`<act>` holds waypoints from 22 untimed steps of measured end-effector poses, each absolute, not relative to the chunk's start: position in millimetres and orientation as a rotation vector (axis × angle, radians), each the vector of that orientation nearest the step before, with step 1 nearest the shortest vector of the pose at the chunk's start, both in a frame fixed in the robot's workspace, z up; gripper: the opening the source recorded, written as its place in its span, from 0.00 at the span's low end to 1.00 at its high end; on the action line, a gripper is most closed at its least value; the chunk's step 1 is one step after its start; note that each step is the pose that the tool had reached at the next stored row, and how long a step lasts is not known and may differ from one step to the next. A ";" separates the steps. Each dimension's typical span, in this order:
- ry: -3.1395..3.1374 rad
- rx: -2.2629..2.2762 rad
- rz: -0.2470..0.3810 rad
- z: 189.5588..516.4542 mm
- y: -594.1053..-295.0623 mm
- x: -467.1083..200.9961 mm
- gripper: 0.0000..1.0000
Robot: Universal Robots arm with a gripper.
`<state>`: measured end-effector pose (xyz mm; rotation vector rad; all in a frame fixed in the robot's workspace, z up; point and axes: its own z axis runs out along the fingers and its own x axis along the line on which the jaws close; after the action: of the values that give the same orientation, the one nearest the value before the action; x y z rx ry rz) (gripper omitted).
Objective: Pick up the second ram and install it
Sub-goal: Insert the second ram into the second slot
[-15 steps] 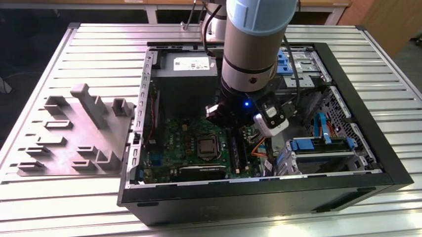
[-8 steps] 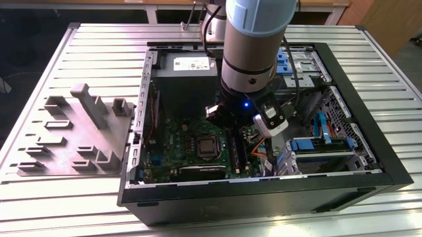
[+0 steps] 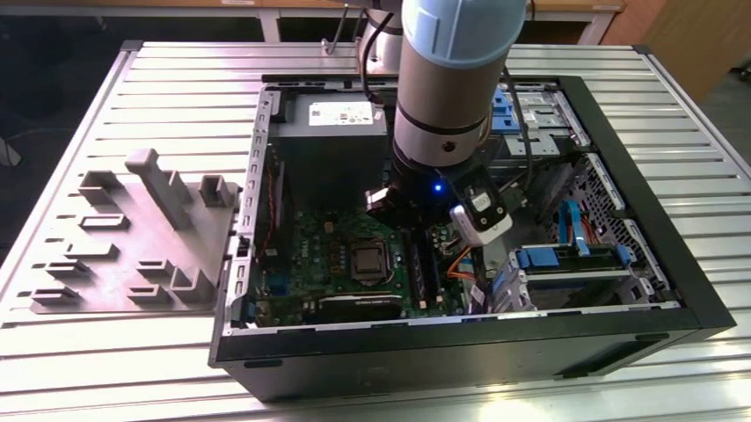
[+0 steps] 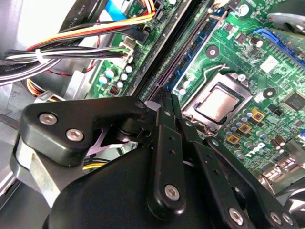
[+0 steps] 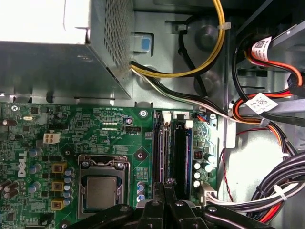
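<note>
My gripper (image 5: 169, 184) reaches down into the open computer case (image 3: 657, 264), over the memory slots (image 5: 182, 152) of the green board (image 5: 95, 129). Its fingers stand close together, shut on the second ram (image 5: 169, 157), a thin dark strip seen edge-on. The strip runs along the slots, between a socket with purple contacts and a black and blue one. In the second wrist view the gripper (image 4: 165, 95) meets the same dark strip at its near end. I cannot tell how deep the stick sits. The arm's wrist (image 3: 441, 176) hangs above the board in the exterior view.
The processor socket (image 5: 101, 191) lies beside the slots. The power supply (image 3: 334, 132) fills the case's far end, with cable bundles (image 5: 267, 109) and a blue drive cage (image 3: 564, 255) on the other side. A grey fixture tray (image 3: 129, 237) rests on the table at the exterior view's left.
</note>
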<state>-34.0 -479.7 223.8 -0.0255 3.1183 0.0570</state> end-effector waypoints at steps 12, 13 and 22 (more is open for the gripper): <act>3.118 -0.014 0.052 223.8 -480.2 -34.0 0.11; 3.118 -0.014 0.052 223.8 -480.3 -34.0 0.11; 3.118 0.037 0.051 223.5 -480.3 -33.9 0.11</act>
<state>-33.9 -480.3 223.5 0.0374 3.1178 0.0512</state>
